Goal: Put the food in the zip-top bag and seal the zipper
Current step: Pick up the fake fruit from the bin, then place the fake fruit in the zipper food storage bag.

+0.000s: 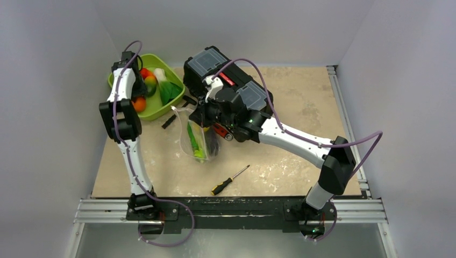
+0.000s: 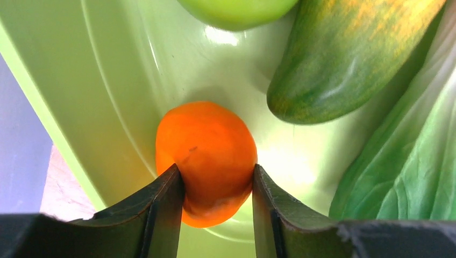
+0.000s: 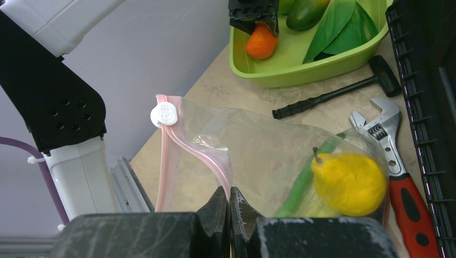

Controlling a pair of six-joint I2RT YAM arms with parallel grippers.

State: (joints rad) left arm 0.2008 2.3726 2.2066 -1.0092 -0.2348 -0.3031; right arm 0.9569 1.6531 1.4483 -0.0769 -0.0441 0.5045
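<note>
An orange lies in the lime-green tray, and my left gripper is shut on it, one finger pressed against each side. Beside it lie a green apple, a green-yellow fruit and a leafy green. The clear zip-top bag stands in front of the toolbox, holding a yellow pear and a green stalk. My right gripper is shut on the pink zipper at the bag's mouth, which gapes open. A white slider sits at the strip's far end.
A black toolbox stands at the back centre. A red-handled wrench lies by the toolbox, and a black T-handle tool lies between the bag and the tray. A screwdriver lies near the front edge.
</note>
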